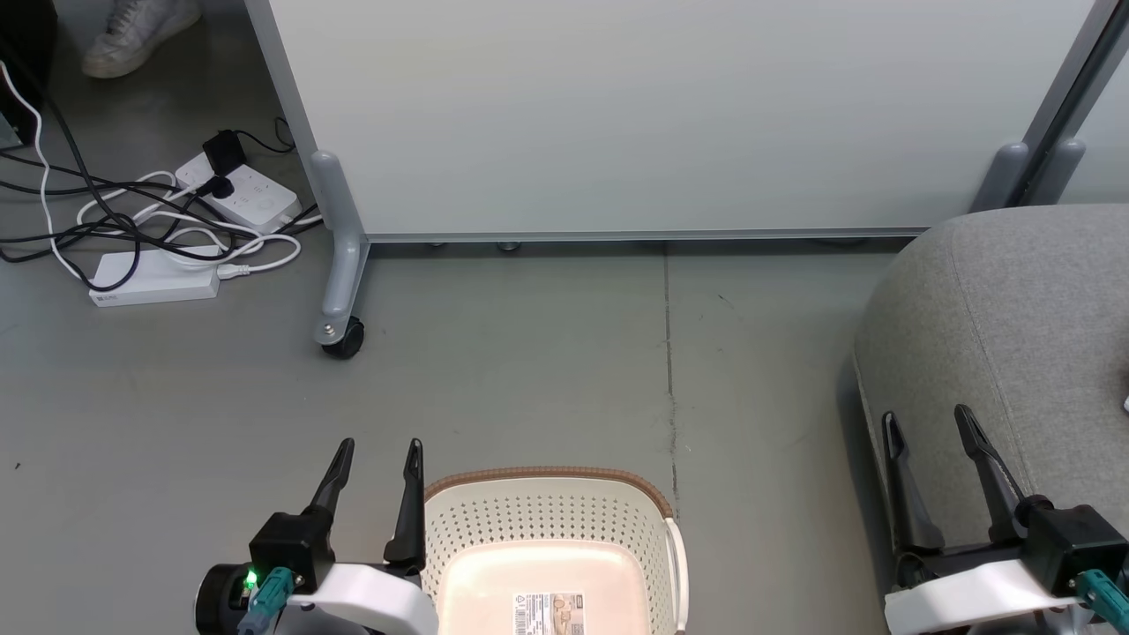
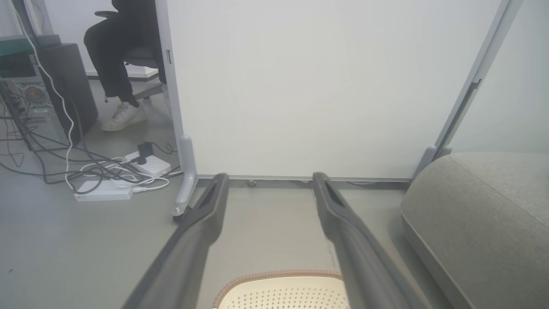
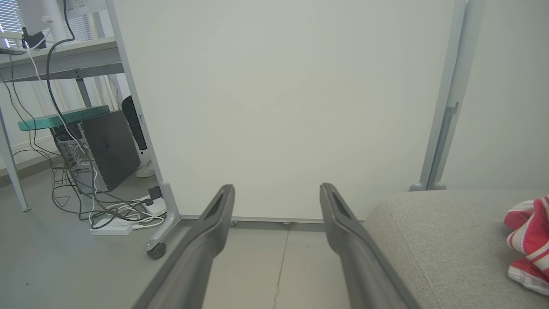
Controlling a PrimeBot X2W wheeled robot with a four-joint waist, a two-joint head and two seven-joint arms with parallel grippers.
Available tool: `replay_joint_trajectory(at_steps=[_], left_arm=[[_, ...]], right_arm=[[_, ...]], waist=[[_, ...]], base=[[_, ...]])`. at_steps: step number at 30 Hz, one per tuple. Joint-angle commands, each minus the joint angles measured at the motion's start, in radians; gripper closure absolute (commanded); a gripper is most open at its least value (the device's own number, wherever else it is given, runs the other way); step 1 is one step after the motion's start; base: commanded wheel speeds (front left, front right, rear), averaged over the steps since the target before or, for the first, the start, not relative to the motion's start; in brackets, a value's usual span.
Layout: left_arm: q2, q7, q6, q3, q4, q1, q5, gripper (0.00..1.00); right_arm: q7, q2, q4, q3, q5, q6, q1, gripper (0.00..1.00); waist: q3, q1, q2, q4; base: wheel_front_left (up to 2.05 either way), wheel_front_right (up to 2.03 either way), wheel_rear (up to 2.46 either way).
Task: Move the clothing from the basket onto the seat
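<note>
Both my claws stand wide apart and empty: the left claw just beside the left rim of the basket, the right claw in front of the rounded corner of the seat. Red-and-white clothing lies bunched on the seat at the right edge of my right wrist view, and what I can see of the basket holds none, though I cannot tell whether both pieces are out. The risk I see is a careless swing: the left claw could shove the light basket, or the right claw could snag the seat or drag the clothing off.
</note>
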Motion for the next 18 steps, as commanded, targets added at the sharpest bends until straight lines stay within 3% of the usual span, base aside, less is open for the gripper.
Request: replay_joint_trajectory(at_steps=[1, 4, 18], left_arm=[[0.003, -0.002, -0.001, 0.007, -0.004, -0.009, -0.008, 0.0], [0.004, -0.002, 0.006, 0.015, 0.002, -0.011, 0.0, 0.0], [0.004, -0.002, -0.076, 0.045, 0.01, 0.005, -0.074, 0.0]], right_arm=[[-0.004, -0.001, 0.0, -0.005, -0.001, 0.0, -0.004, 0.0], [-0.004, -0.001, 0.001, -0.012, 0.003, 0.0, -0.008, 0.0], [-0.004, 0.0, 0.001, -0.013, -0.002, 0.0, -0.01, 0.0]], waist=[[0.0, 0.0, -0.0001, 0.0], [-0.002, 0.0, -0.0001, 0.0], [-0.009, 0.0, -0.0001, 0.003]], base=[[0.0, 0.0, 0.0], [0.0, 0.0, 0.0], [0.0, 0.0, 0.0]])
